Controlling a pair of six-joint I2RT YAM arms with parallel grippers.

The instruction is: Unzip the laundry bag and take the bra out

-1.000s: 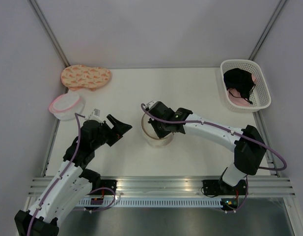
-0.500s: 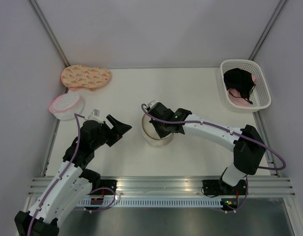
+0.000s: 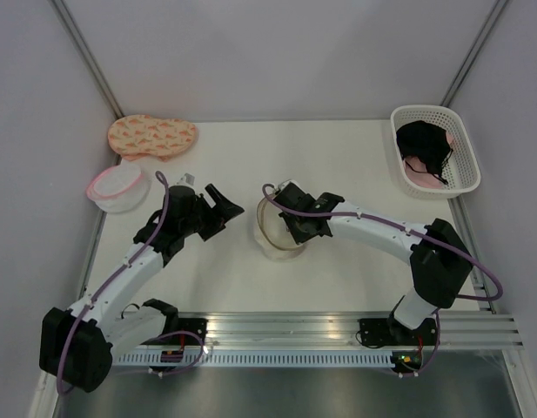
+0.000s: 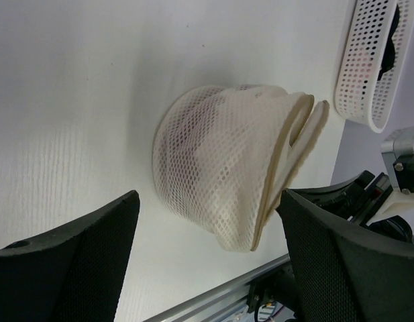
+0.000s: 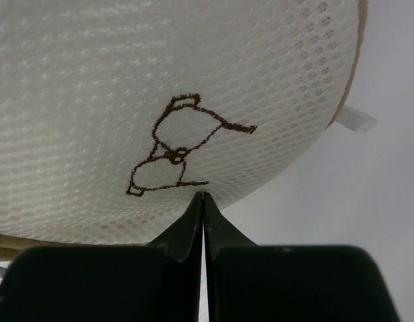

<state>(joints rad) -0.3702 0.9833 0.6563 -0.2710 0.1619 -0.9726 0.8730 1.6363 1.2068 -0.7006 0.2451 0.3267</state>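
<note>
The cream mesh laundry bag (image 3: 272, 233) sits mid-table. In the left wrist view (image 4: 227, 168) it lies domed, its two halves slightly parted at the brown rim on the right. My right gripper (image 3: 296, 232) is shut, its tips pinching the mesh of the bag's upper half by a brown stitched drawing (image 5: 183, 144); its closed tips show in the right wrist view (image 5: 203, 196). My left gripper (image 3: 226, 202) is open and empty, just left of the bag, and in the left wrist view (image 4: 208, 201) the bag lies ahead of its fingers. The bra is hidden; only a pale pinkish shade shows through the mesh.
A pink-rimmed round bag (image 3: 118, 185) and an orange patterned pouch (image 3: 152, 136) lie at the far left. A white basket (image 3: 465, 150) at the far right holds a black garment (image 3: 425, 144) over a pink one (image 3: 420, 178). A metal rail (image 3: 285, 324) runs along the near edge.
My left arm has reached forward and right, bringing its open gripper close to the bag. The right gripper and the bag have shifted slightly right.
</note>
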